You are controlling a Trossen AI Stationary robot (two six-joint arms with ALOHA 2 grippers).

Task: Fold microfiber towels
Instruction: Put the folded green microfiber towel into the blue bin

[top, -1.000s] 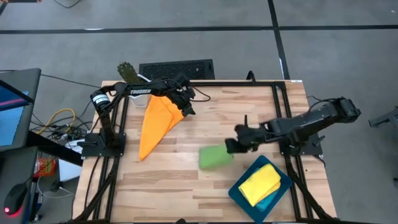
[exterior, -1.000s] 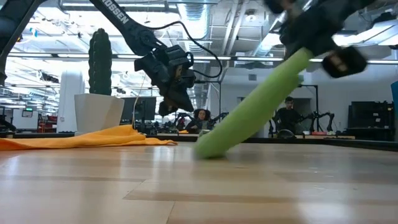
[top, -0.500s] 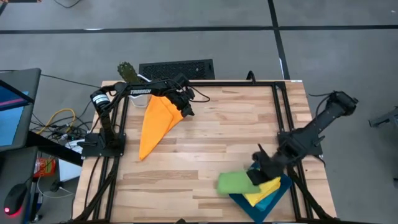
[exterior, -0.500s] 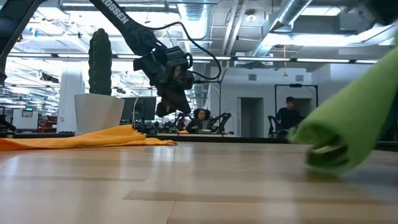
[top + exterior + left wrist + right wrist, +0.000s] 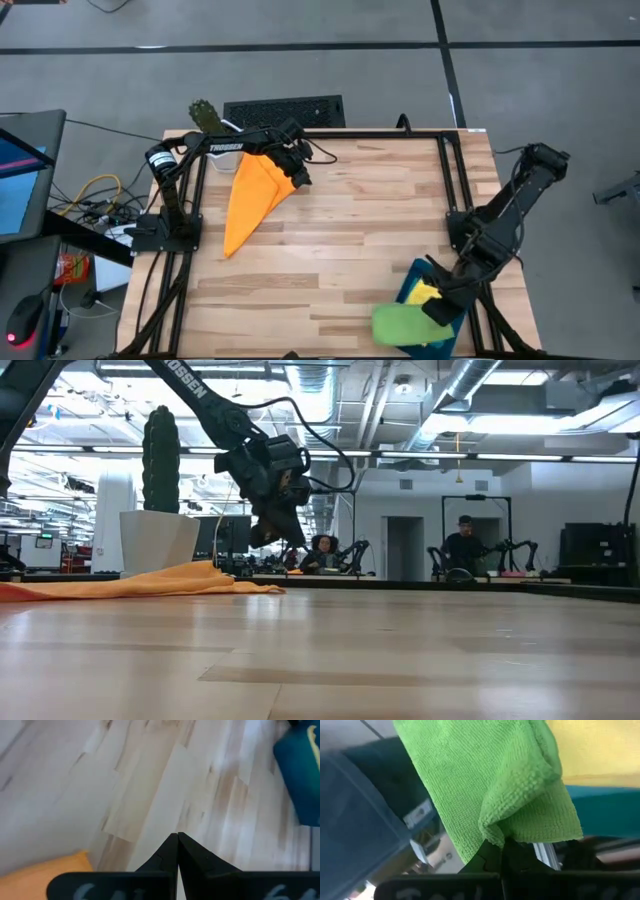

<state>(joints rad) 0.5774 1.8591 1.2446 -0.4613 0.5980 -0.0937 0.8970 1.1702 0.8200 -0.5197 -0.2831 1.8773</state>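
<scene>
The green towel, hanging loose, is pinched between the pressed-together fingers of the right gripper at the near right corner of the table, over the near left edge of the dark teal tray. In the right wrist view a fold of the green cloth is seen clamped at the fingertips, with the yellow towel lying just behind it in the tray. The orange towel is spread as a long pointed shape on the far left part of the table. The left gripper is held above its far right edge, the fingers closed on each other with nothing between them.
</scene>
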